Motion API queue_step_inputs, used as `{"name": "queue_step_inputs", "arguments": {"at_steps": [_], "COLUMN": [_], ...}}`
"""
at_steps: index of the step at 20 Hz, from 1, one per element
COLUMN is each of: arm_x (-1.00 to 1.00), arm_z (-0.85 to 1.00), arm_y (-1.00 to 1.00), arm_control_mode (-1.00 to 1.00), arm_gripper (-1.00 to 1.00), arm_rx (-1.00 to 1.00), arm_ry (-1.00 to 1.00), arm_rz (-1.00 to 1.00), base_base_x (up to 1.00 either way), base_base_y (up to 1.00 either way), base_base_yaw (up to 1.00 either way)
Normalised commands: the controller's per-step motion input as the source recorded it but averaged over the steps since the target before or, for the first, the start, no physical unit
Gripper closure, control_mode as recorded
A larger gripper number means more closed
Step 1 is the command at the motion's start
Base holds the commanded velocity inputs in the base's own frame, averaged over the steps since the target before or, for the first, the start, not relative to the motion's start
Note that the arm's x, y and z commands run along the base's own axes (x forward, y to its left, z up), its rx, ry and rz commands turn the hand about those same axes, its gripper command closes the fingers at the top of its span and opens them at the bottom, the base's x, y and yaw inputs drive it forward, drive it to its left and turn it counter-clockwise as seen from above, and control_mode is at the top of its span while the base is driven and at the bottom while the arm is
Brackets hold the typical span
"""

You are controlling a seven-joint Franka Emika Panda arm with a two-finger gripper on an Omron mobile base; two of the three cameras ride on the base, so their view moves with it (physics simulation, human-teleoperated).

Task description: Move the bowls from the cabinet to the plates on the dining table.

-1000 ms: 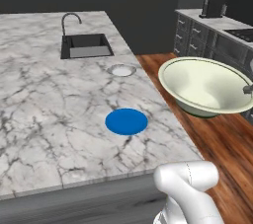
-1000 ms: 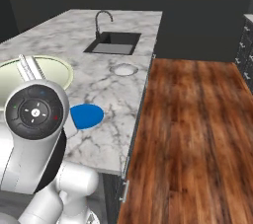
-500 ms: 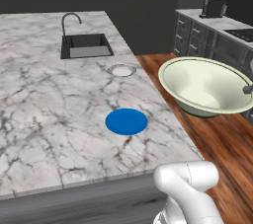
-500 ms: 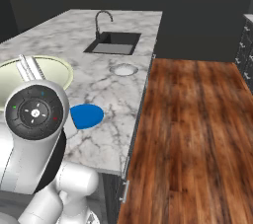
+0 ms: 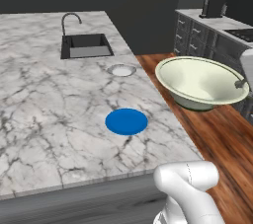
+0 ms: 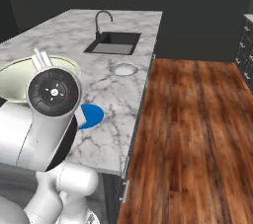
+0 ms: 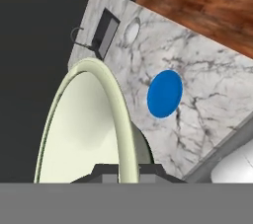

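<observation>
Toward the far end of the dining table [image 5: 44,94], a dark rectangular sink [image 5: 85,46] sunk into the white marble, with a curved dark faucet [image 5: 69,19] at its left edge. Just right of and nearer than the sink, a small round pale plate [image 5: 121,70] lying flat on the marble close to the table's right edge. Nearer again, a flat blue disc [image 5: 126,121], apart from the plate and likewise near the right edge. Further right, past the table's edge and above the wooden floor [image 5: 222,139], a cream-white bowl [image 5: 200,82] held in the air, tilted slightly, dark green band just visible low on its outside. At the bowl's right rim, the gripper [image 5: 242,84] pinched shut on that rim; in the hand view, dark fingertips [image 7: 106,172] clamped on either side of the rim's edge at the bottom, bowl [image 7: 81,124] seen edge-on above them. On the far right, grey drawers [image 5: 197,45] with small handles under a counter, a dark kettle-like appliance [image 5: 214,6] standing on top.
</observation>
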Motion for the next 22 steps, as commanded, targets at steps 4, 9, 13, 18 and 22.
{"name": "queue_step_inputs", "arguments": {"at_steps": [4, 9, 13, 18, 22], "arm_x": [0.74, 0.66, 0.68, 0.46, 0.31], "arm_z": [-0.08, -0.19, -0.33, -0.37, -0.37], "arm_y": [-0.18, -0.04, 0.02, 0.30, 0.37], "arm_control_mode": [-1.00, -1.00, -1.00, -1.00, -1.00], "arm_gripper": [1.00, 1.00, 1.00, 1.00, 1.00], "arm_rx": [0.00, 0.00, 0.00, -0.01, 0.00], "arm_ry": [0.16, 0.18, 0.10, 0.01, -0.04], "arm_rz": [0.00, 0.02, 0.03, 0.02, 0.01], "base_base_x": [0.00, 0.00, 0.00, 0.00, 0.00], "base_base_y": [0.00, 0.00, 0.00, 0.00, 0.00], "base_base_yaw": [0.00, 0.00, 0.00, 0.00, 0.00]}}
